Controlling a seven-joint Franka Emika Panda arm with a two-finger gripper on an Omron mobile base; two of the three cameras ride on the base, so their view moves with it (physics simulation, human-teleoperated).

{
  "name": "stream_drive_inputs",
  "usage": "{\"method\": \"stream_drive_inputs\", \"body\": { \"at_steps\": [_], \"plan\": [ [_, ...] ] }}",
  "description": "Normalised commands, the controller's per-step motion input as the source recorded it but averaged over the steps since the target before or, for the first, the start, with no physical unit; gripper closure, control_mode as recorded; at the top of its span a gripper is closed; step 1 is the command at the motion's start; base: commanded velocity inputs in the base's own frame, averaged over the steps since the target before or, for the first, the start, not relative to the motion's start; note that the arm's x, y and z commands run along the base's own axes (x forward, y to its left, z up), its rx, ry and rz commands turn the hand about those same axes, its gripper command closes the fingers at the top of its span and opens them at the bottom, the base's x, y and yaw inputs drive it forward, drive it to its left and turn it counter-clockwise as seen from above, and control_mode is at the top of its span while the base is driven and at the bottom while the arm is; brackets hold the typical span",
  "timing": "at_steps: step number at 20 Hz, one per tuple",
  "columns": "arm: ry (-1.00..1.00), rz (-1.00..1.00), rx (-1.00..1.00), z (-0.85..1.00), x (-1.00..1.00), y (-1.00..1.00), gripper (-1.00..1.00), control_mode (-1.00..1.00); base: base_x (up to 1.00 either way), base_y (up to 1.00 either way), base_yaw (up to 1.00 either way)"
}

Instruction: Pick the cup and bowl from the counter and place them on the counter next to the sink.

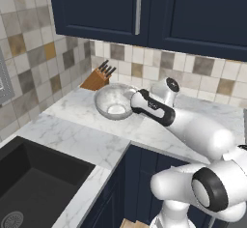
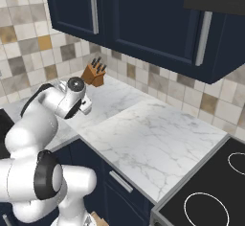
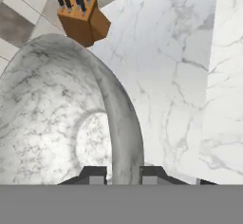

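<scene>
tool (image 3: 122, 175) straddles bowl (image 3: 57, 118) rim, knife block (image 3: 81, 19) beyond.

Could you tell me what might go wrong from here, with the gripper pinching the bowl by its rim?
1. The gripper holds the wide bowl by one edge of its rim only, so it may tilt or slip.
2. The knife block stands close behind; a swing could knock it.
3. The sink lies open nearby; a dropped bowl could fall in.

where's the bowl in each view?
Left base view: bowl at centre, held above the counter in front of the knife block.
Right base view: not in it; arm covers that spot.
Hand view: fills the left half, rim between the fingers.
Shared landmark: the knife block.
</scene>
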Motion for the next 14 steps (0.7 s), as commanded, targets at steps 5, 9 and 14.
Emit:
{"method": "stream_drive_inputs", "body": {
  "at_steps": [5, 9, 14],
  "plan": [
    [0.00, 0.29, 0.00, 0.52, -0.42, 0.50, 1.00, -1.00, 0.00, 0.00, 0.00],
    [0.02, 0.27, 0.00, 0.20, -0.41, 0.58, 1.00, -1.00, 0.00, 0.00, 0.00],
    [0.08, 0.18, 0.00, 0.00, -0.09, 0.52, 1.00, -1.00, 0.00, 0.00, 0.00]
  ]
}}
